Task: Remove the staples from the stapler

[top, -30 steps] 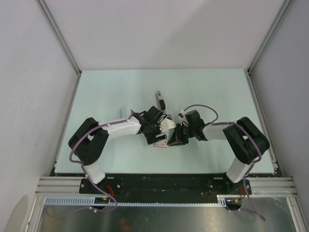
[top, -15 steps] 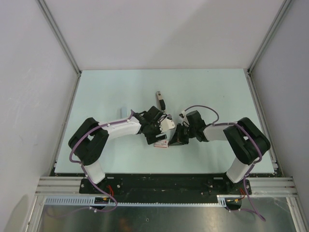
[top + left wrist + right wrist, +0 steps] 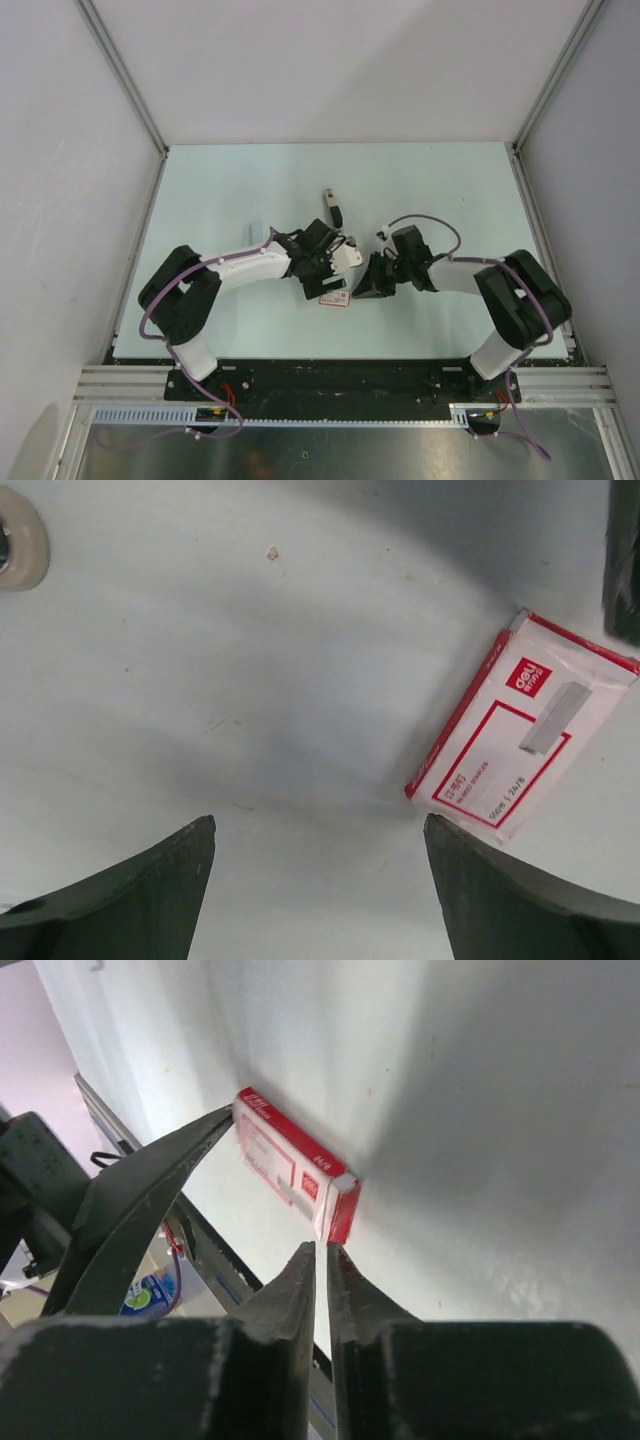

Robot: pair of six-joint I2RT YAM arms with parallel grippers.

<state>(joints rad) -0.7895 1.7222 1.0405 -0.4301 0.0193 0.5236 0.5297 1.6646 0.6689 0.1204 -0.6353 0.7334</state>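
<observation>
A pale green table [image 3: 220, 190] is seen. A stapler [image 3: 333, 209] is laid near its middle, toward the far side. A flat red-and-white box [image 3: 335, 298] is laid printed face up nearer the front, apart from the stapler. A small pale block [image 3: 257, 229] is set further left.

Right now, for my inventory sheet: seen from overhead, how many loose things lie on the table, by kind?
stapler: 1
red-and-white box: 1
small pale block: 1
Total: 3
</observation>
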